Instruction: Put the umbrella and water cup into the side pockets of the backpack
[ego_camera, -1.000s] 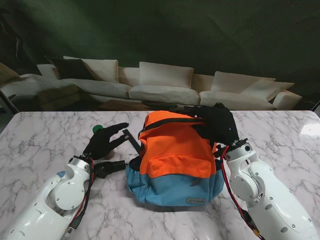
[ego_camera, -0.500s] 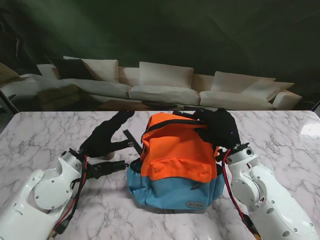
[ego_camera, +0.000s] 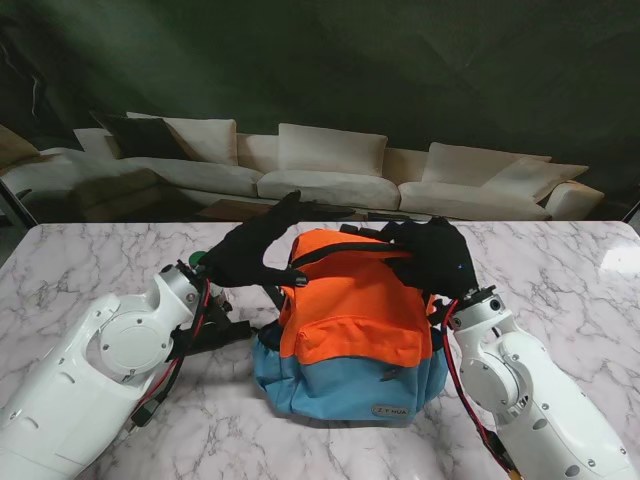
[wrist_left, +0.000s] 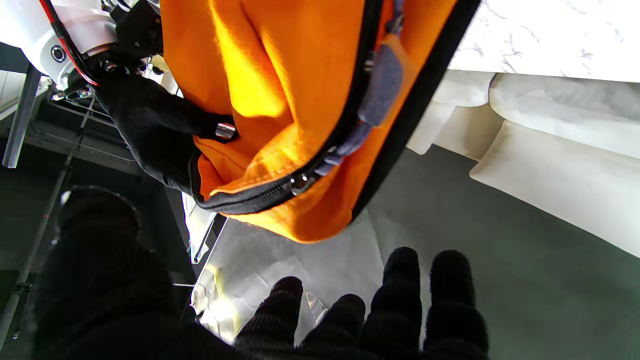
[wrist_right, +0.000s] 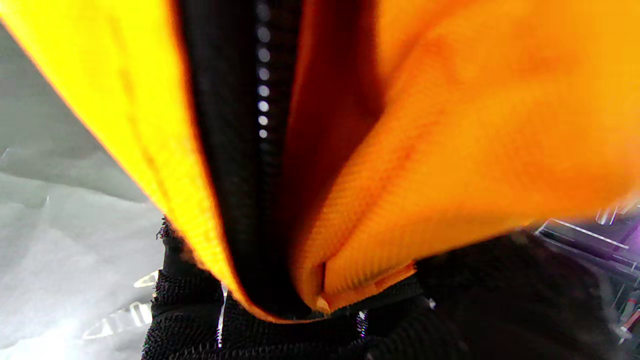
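Stand view, item one: backpack (ego_camera: 345, 330), orange upper, blue base, upright on the marble table (ego_camera: 90, 270) between my two arms. Soft cloth, no frame that I can see; I judge it light and floppy, apt to sag or tip if pressed at one side only.

Item two: my right hand (ego_camera: 432, 255), closed on the top right shoulder of the backpack. Right wrist view confirms it: orange fabric and the black zip band bunched against my gloved fingers (wrist_right: 185, 310). A fold of cloth is a poor hold and may slip, so I judge the stitched zip seam the firmer place to take.

Item three: my left hand (ego_camera: 250, 252), raised beside the top left corner, fingers straight and spread, holding nothing. Left wrist view shows the fingertips (wrist_left: 400, 270) free in the air, apart from the orange top.

Item four: small green thing (ego_camera: 195, 261) on the table behind my left wrist, perhaps the cup lid; too little shows to be sure.

Item five: umbrella, not made out in any view. Side pockets: hidden by my arms, so whether they are filled I cannot tell.
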